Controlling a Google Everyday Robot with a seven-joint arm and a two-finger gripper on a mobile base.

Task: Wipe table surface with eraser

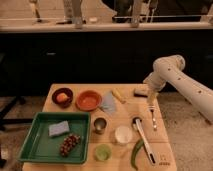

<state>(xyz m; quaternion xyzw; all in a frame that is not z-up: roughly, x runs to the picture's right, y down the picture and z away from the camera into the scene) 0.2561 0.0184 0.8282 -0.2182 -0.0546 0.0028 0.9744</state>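
Note:
The eraser, a small flat dark block with a lighter top, lies at the far right of the light wooden table surface. My gripper hangs at the end of the white arm that reaches in from the right. It is just right of the eraser and well above the tabletop, near the head of a fork. It stands open and holds nothing; the eraser rests on the wood beside it.
A green tray at front left holds a pale sponge and grapes. Also on the table are a dark bowl, an orange bowl, a blue cloth, a metal cup, a white cup, a green cup and a long utensil.

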